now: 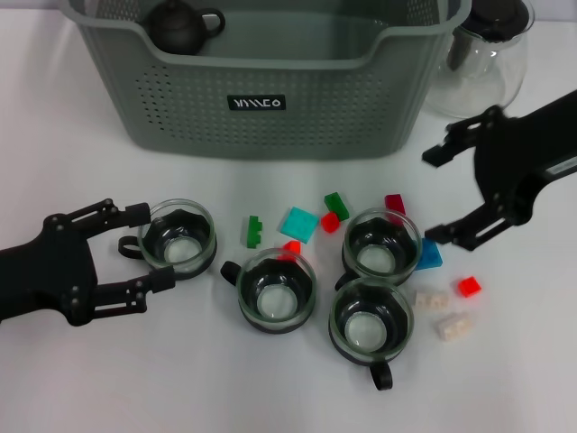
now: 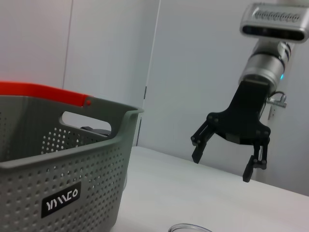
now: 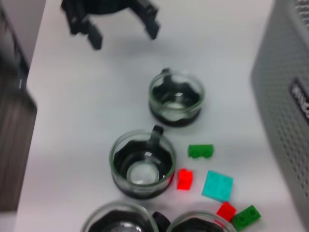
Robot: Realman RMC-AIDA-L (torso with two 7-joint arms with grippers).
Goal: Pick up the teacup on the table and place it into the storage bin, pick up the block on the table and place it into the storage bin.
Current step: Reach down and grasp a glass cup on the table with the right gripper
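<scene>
Several glass teacups with dark holders stand on the white table; the leftmost teacup (image 1: 178,236) (image 3: 176,99) has its handle toward my left gripper (image 1: 155,248) (image 3: 123,36). That gripper is open, with its fingertips at either side of the cup's handle side in the head view. The right wrist view shows a gap between them and the cup. Small blocks lie among the cups, such as a green block (image 1: 253,233) (image 3: 200,151) and a teal block (image 1: 298,224) (image 3: 217,186). My right gripper (image 1: 444,192) (image 2: 229,164) hangs open and empty above the table's right side. The storage bin (image 1: 261,104) (image 2: 63,164) (image 3: 289,96) stands at the back.
A dark teapot (image 1: 180,24) sits inside the bin's far left corner. A clear glass pitcher (image 1: 482,59) stands right of the bin. Three more teacups (image 1: 275,289) (image 1: 381,242) (image 1: 370,325) cluster mid-table. Red (image 1: 468,287) and cream blocks (image 1: 453,326) lie near the right arm.
</scene>
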